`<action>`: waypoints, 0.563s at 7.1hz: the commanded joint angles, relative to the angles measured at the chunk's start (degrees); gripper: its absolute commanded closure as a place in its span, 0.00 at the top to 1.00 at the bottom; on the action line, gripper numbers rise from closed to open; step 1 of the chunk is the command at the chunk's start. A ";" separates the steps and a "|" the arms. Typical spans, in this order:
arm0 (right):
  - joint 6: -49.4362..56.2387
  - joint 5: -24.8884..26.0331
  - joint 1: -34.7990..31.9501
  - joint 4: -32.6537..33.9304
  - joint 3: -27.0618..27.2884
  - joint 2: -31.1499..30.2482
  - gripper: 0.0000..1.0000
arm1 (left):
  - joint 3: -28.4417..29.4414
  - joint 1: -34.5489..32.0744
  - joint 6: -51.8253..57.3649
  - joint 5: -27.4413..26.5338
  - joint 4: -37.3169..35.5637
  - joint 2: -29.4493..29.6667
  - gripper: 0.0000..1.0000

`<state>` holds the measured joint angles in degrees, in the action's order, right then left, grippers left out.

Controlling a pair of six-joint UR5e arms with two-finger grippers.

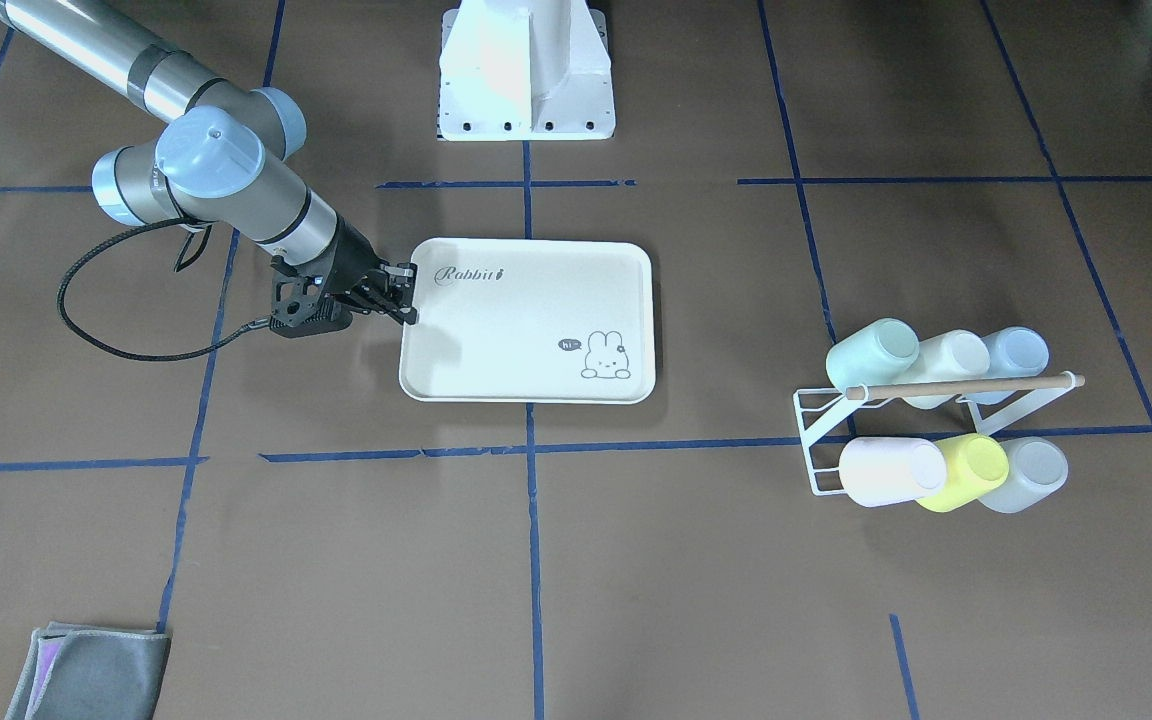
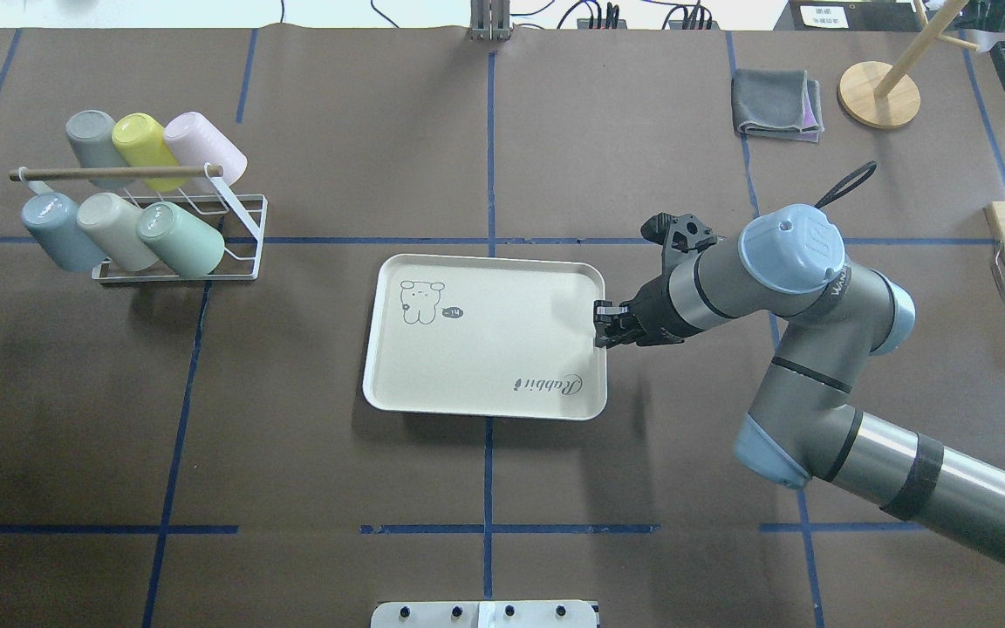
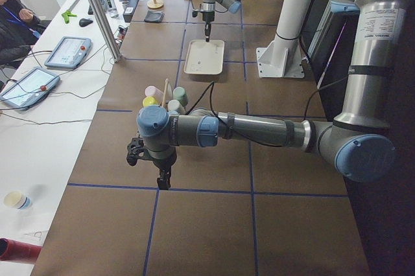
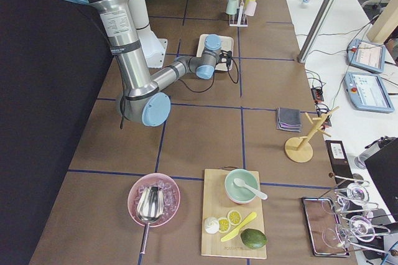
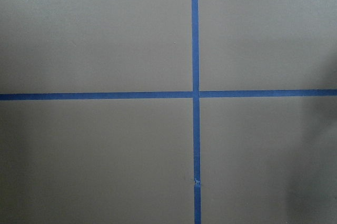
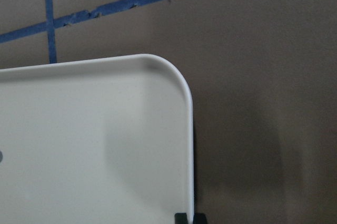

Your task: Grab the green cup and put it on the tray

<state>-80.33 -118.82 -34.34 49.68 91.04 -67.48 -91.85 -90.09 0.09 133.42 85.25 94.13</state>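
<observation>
Tabletop (image 1: 636,560), green cup (image 1: 872,355) (seemingly racked), hand (image 1: 409,294) afar

My left gripper (image 3: 160,182) shows only in the side view, where I cannot judge its jaws. Of my right gripper (image 6: 190,217) only the tips peek over the wrist picture's bottom edge, spacing unclear; that edge also crops the tray (image 6: 95,145).

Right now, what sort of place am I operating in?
Probably a robotics lab bench: the table is papered brown with a blue tape grid, teach pendants lie on the side desk, and the cup rack and tray look like staged props.
</observation>
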 commanded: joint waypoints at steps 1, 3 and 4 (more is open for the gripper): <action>0.08 -0.54 0.06 0.07 -0.08 -0.28 0.63 | 0.01 0.00 0.00 0.00 0.00 0.00 1.00; 0.08 -0.54 -0.11 0.07 0.71 -0.11 1.00 | 0.10 0.09 0.00 0.00 0.00 0.00 1.00; 0.08 -0.63 -0.20 0.07 1.50 -0.11 1.00 | 0.01 0.09 -0.17 0.09 0.00 0.09 1.00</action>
<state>-80.25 -119.36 -34.44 49.74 91.76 -67.60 -91.77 -90.01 0.05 133.44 85.25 94.15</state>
